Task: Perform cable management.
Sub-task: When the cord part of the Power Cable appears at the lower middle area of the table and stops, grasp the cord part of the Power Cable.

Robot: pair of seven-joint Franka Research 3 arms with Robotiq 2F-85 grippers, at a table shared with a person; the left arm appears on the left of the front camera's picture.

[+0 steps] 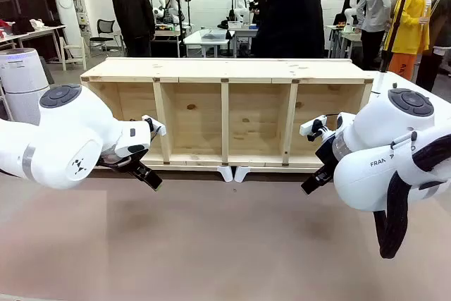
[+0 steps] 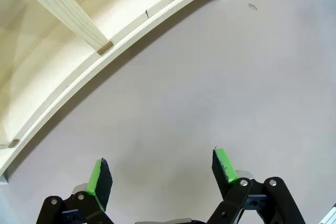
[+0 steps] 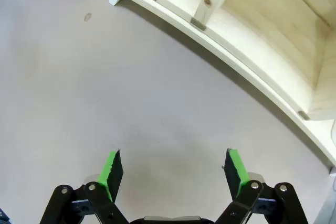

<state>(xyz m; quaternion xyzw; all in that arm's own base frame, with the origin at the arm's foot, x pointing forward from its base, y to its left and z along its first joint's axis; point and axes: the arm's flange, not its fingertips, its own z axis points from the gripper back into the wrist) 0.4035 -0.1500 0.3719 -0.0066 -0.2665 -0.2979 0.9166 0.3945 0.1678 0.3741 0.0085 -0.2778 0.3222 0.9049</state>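
Across the front view, both arms hang low before the wooden shelf unit (image 1: 225, 114), the left end effector (image 1: 150, 180) and right end effector (image 1: 311, 184) poised above the worktop (image 1: 211, 244), probably in readiness. Left wrist view: fingers (image 2: 100, 179) spread, gripping nothing. Right wrist view: likewise wide apart and empty. Where the cable lies cannot be told.

Wooden shelf (image 1: 225, 70) on table (image 1: 211, 244)
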